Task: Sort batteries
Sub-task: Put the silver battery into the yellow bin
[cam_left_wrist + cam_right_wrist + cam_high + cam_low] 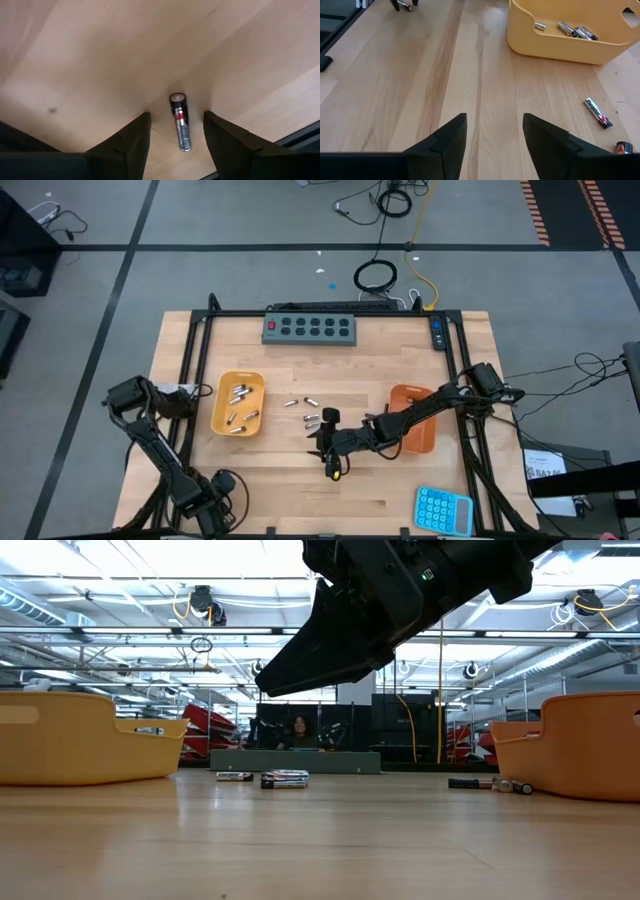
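Note:
My left gripper [177, 116] points down at the table's near left part [225, 485]. It is open, one finger on either side of a dark battery [180, 125] that lies flat on the wood, and neither finger touches it. My right gripper [495, 117] hangs open over the table's middle [322, 448] with nothing between its fingers. A yellow tray [238, 402] at the left holds several silver batteries [572, 30]. An orange tray [412, 420] stands at the right, partly under my right arm. Loose batteries [310, 410] lie between the trays.
A grey power strip [310, 328] lies along the far edge and a blue calculator [443, 508] at the near right corner. The table's dark edge [300, 140] runs close to my left gripper. A few batteries [597, 112] lie on the wood near the yellow tray.

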### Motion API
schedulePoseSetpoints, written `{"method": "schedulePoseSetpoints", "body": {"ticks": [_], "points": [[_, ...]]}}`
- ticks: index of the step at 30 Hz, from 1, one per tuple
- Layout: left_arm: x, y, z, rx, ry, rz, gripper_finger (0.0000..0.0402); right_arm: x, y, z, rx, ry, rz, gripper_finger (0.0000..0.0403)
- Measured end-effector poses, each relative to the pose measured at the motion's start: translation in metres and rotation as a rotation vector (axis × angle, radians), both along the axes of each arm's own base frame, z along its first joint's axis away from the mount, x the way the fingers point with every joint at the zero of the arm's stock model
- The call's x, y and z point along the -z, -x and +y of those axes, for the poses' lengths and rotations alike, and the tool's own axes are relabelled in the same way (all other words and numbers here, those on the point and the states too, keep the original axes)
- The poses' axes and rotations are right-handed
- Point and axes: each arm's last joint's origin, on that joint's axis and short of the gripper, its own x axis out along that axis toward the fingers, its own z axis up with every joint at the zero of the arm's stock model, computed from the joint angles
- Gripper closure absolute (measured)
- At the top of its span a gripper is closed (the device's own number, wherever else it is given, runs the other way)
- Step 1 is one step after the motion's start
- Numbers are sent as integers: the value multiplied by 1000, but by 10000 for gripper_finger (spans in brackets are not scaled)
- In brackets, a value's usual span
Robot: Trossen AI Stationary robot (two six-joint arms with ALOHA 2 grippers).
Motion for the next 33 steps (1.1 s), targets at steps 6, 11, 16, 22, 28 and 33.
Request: {"method": "schedulePoseSetpoints", "body": {"ticks": [6, 11, 16, 22, 28, 33], "points": [[4, 1, 1, 131, -4, -1, 244, 0, 0, 0, 0, 0, 0, 218], [8, 2, 3, 278, -4, 8, 371, 0, 0, 0, 0, 0, 0, 218], [7, 2, 3, 319, -15, -5, 380, 0, 0, 0, 0, 0, 1, 218], [-8, -2, 3, 389, -206, -46, 380, 0, 0, 0, 0, 0, 1, 218], [-32, -5, 11, 448, -437, -71, 382, 0, 0, 0, 7, -11, 1, 218], [-48, -1, 19, 502, -541, -27, 382, 1, 1, 0, 26, -30, 14, 218]]}}
